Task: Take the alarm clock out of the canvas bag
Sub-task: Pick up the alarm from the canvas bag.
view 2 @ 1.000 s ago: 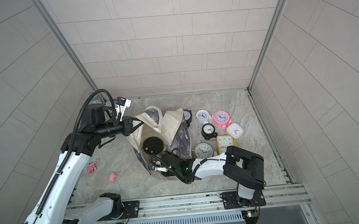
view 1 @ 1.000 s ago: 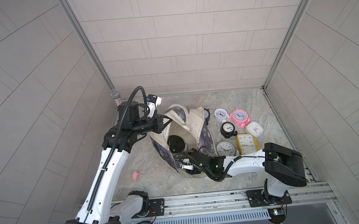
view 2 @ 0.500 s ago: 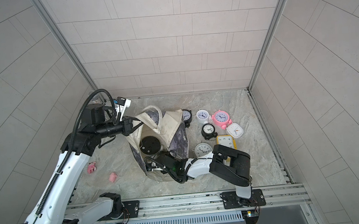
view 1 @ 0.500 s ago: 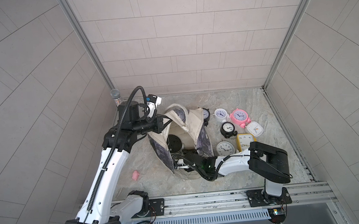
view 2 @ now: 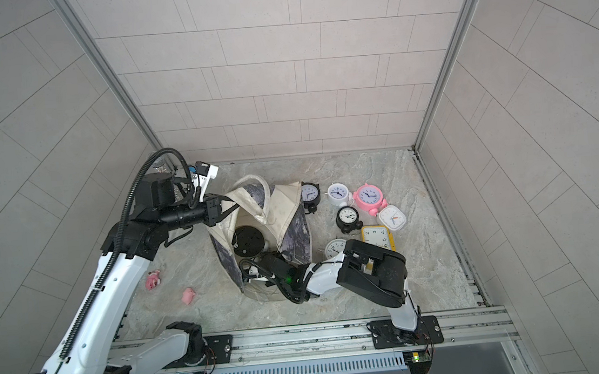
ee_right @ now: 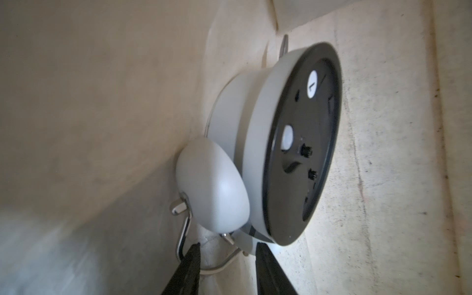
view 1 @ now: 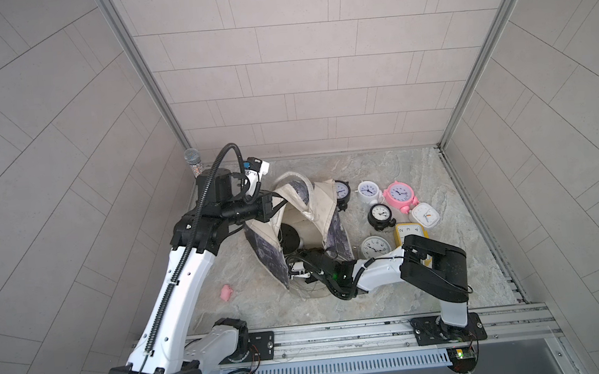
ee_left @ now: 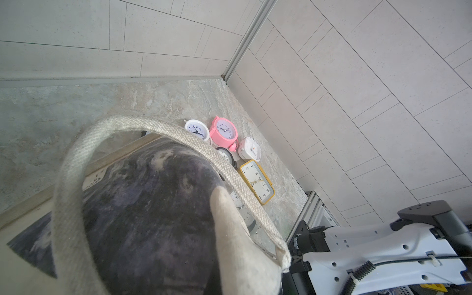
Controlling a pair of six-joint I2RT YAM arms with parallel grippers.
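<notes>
Looking into the bag [view 1: 322, 199], I find the clock [ee_right: 293, 153] lying inside it, face against the canvas, its black back [view 1: 289, 238] turned up toward the bag's mouth in both top views. The flat round body runs along the bag's wall. Its bell [ee_right: 212, 184] and wire handle [ee_right: 185, 229] point at my right hand [ee_right: 226, 249], whose fingers stand apart, one on each side of the handle, just beside the bell. My left hand [view 1: 276, 205] is clamped on the bag's rim. The bag rests on the desk [view 1: 398, 165].
</notes>
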